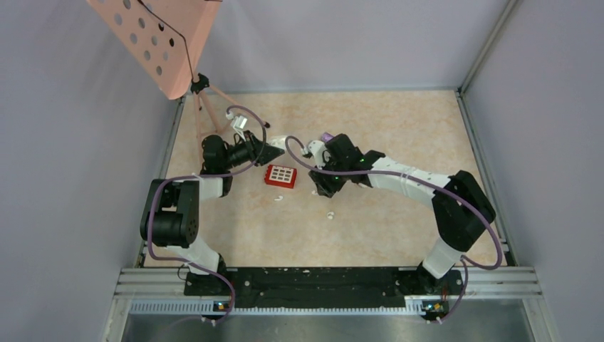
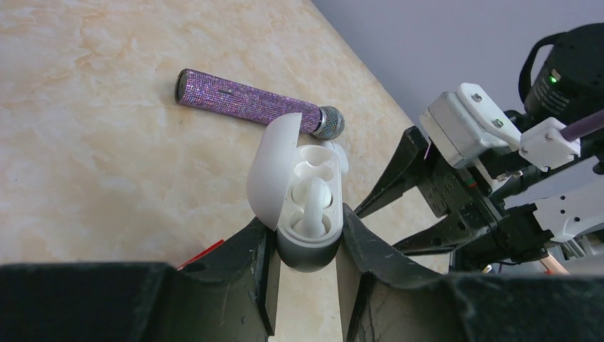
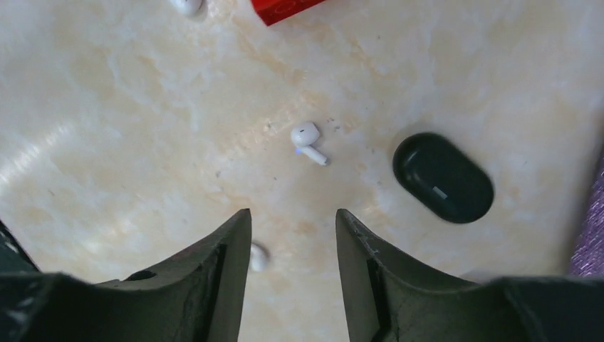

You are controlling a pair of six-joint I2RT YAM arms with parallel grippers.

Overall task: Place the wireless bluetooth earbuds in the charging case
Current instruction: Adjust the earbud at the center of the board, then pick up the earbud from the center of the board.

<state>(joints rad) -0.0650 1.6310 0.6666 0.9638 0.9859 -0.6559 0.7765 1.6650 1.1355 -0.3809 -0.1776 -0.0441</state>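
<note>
- The left pincer (image 2: pixel 305 226) hangs over the far left part of the bench (image 2: pixel 85 178) and pinches a white charging case (image 2: pixel 274 174) by its lower half.
- The case's lid stands swung open to one side.
- A docked earbud (image 2: pixel 313 203), white, sits stem-down in one socket of the case.
- Just beyond the case, toward the far edge, a glittery purple microphone (image 2: pixel 249 103) lies flat on the bench.
- The right pincer (image 3: pixel 293 214) is about half open, with nothing between its fingers, and points down at the middle of the bench.
- A loose earbud (image 3: pixel 308 141), white with a short stem, lies on the bench just ahead of those fingers.
- A closed black case (image 3: pixel 443 177), oval and glossy, lies near that earbud without touching it.
- A half-hidden earbud (image 3: pixel 258 256), also white, shows beside the inner edge of one finger.
- A red box (image 3: pixel 285 7) lies between the two pincers, with another white earbud (image 3: pixel 189 6) just beside it on the side toward the near edge.
</note>
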